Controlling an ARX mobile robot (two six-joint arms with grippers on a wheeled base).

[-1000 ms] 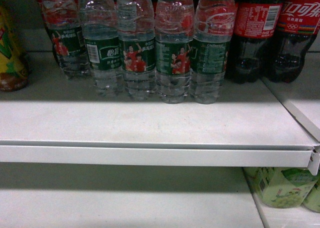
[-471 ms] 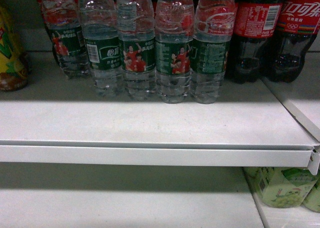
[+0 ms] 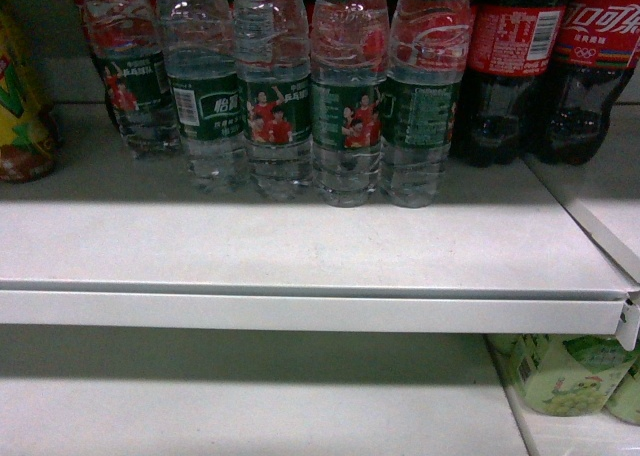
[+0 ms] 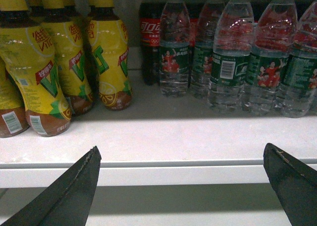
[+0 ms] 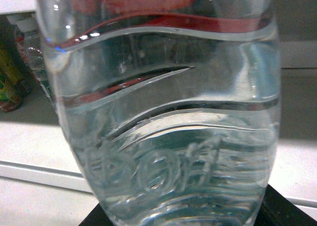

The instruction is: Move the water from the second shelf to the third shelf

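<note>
The white shelf (image 3: 300, 246) is the landmark: its flat board runs across the head view with a folded front lip, and a lower board shows beneath it. On it, toward the back, stands a row of water bottles (image 3: 345, 96), upright and touching side by side, green labels facing out. Just right of that row stand dark cola bottles (image 3: 510, 66) with red labels. At the shelf's left end a yellow drink bottle (image 3: 22, 106) shows partly. Below the shelf's right end sit pale green bottles (image 3: 570, 371).

The left wrist view looks level at the shelf's front lip. The left gripper (image 4: 183, 186) hangs in front of and slightly below that lip, its two dark fingers (image 4: 74, 186) spread wide with nothing between them. Beyond it a cluster of yellow bottles (image 4: 109, 52) stands on the shelf's left part, and the water row (image 4: 233, 52) on the right part.

The right wrist view is filled by one clear ribbed water bottle (image 5: 163, 127), upright, very close to the lens, in front of the shelf edge. A dark finger (image 5: 287, 208) of the right gripper touches the bottle low on each side; the claw appears clamped on it. No arm shows in the head view.
</note>
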